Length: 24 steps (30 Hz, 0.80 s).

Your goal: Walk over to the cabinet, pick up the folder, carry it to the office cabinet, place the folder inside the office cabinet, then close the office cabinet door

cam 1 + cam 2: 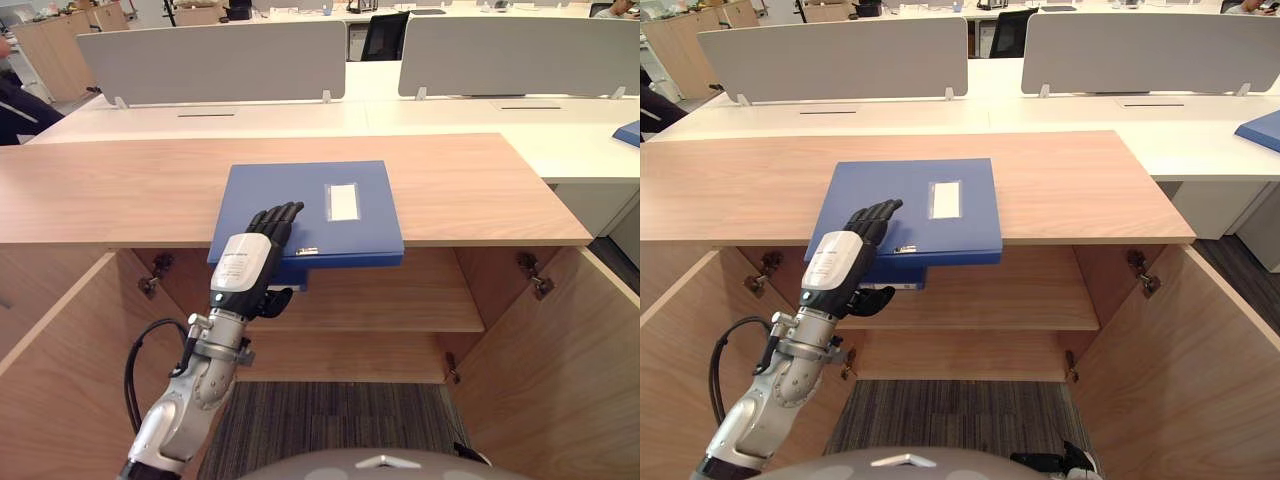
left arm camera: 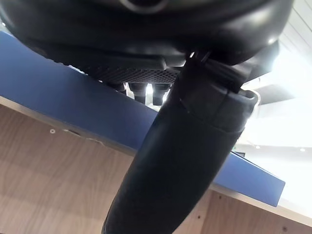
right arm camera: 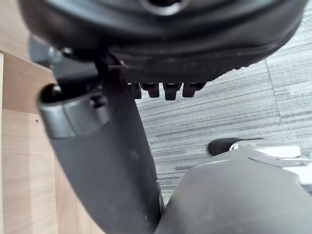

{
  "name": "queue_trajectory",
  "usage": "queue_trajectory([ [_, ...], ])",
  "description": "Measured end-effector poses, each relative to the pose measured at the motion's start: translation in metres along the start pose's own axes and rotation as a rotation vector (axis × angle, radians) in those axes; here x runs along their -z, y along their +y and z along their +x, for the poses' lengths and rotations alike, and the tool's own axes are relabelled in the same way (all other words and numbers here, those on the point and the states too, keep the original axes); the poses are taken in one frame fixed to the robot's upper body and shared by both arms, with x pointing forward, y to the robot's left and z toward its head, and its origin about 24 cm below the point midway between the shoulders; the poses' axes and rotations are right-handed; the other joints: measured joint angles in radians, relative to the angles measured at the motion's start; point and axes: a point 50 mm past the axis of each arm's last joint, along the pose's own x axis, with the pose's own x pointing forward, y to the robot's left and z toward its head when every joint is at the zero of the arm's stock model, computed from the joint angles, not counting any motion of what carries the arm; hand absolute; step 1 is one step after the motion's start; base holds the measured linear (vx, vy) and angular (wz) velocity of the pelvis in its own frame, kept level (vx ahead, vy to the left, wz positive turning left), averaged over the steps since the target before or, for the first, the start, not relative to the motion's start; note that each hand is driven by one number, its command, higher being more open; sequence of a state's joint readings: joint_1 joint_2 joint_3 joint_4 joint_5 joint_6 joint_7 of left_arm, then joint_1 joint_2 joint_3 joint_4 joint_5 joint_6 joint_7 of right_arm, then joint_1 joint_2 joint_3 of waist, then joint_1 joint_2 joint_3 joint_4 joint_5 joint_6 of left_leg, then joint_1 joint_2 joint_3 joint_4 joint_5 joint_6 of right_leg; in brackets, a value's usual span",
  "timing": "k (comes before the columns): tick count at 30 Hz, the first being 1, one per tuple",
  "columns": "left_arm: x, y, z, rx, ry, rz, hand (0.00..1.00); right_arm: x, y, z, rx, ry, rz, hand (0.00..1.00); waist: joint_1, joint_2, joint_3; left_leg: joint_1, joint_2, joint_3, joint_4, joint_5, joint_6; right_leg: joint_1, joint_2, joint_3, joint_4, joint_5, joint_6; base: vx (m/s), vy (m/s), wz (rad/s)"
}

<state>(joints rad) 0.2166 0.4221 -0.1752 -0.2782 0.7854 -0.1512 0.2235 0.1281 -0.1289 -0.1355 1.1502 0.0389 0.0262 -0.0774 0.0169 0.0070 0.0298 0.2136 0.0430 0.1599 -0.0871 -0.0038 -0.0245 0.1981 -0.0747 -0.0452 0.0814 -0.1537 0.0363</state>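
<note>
We found the pick-up in hand: the left hand [image 1: 243, 262] was closing on the folder [image 1: 360, 235], fingers [image 1: 278, 218] above, thumb beneath its edge overhanging the cabinet [image 1: 120, 190] top. The next move, we judged, called for lifting clear, then lowering onto the shelf [image 1: 400, 300].

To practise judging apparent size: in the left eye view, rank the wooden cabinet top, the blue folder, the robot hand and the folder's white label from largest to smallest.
1. wooden cabinet top
2. blue folder
3. left robot hand, closing on the folder, so about equally near the camera
4. white label
</note>
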Motion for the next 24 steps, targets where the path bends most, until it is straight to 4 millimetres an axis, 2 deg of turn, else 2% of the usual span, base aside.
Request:
queue_trajectory([
  [12, 0.000, 0.014, 0.012, -0.210, 0.028, 0.017, 0.00, 0.001, -0.001, 0.000, 0.005, 0.004, 0.000, 1.00, -0.019, 0.002, 0.004, -0.002, -0.001, 0.015, -0.001, 0.000, 0.000, 0.000, 0.000, 0.014, -0.022, 0.013, 0.009, -0.03, -0.015, -0.04],
  [17, 0.000, 0.015, 0.012, -0.253, 0.074, -0.057, 0.00, 0.000, 0.001, 0.000, 0.010, 0.001, 0.003, 1.00, -0.022, -0.002, 0.013, -0.005, 0.001, 0.016, -0.001, 0.000, 0.000, 0.000, 0.001, 0.015, -0.030, 0.015, 0.010, 0.00, 0.000, 0.00],
  [24, -0.011, 0.025, 0.009, -0.333, 0.087, -0.206, 0.00, -0.006, 0.005, -0.001, 0.024, -0.034, 0.028, 1.00, -0.021, -0.010, 0.017, -0.011, 0.003, 0.030, -0.001, -0.002, 0.000, -0.016, 0.001, 0.035, -0.022, 0.016, 0.010, -0.02, -0.017, -0.07],
])
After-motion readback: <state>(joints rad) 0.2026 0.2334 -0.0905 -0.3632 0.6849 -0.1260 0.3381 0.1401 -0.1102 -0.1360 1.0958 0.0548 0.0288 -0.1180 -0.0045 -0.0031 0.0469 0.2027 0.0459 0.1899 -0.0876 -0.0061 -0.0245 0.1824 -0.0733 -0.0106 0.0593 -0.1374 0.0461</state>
